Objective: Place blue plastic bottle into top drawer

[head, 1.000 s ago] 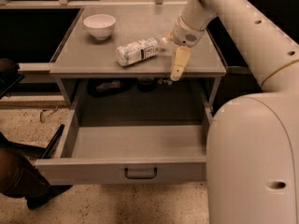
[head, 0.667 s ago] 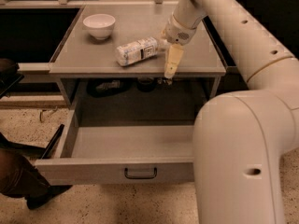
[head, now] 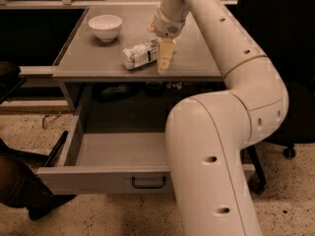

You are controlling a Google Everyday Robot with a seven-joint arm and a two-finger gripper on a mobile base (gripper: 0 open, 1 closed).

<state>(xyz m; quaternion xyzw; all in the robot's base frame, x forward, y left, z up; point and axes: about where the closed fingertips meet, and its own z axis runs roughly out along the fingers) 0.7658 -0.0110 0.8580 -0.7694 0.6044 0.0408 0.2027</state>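
The blue plastic bottle (head: 139, 56) lies on its side near the front edge of the grey table top, cap end to the right. My gripper (head: 165, 57) points down right at the bottle's right end, touching or almost touching it; I cannot tell which. The top drawer (head: 93, 179) stands pulled fully out below the table, with its dark bar handle (head: 148, 183) on the front panel. Its inside (head: 120, 146) holds nothing that I can see. My arm hides the drawer's right part.
A white bowl (head: 105, 26) stands at the back left of the table top (head: 83, 58). Dark objects lie in the shadowed space under the top (head: 115, 90). A dark shape is at the left edge (head: 15, 191), on the speckled floor. A chair base (head: 288, 151) is at the right.
My gripper has moved left along the table's front edge, up to the bottle's right end. My arm has swung across and now covers more of the drawer's right side. The bottle has not moved.
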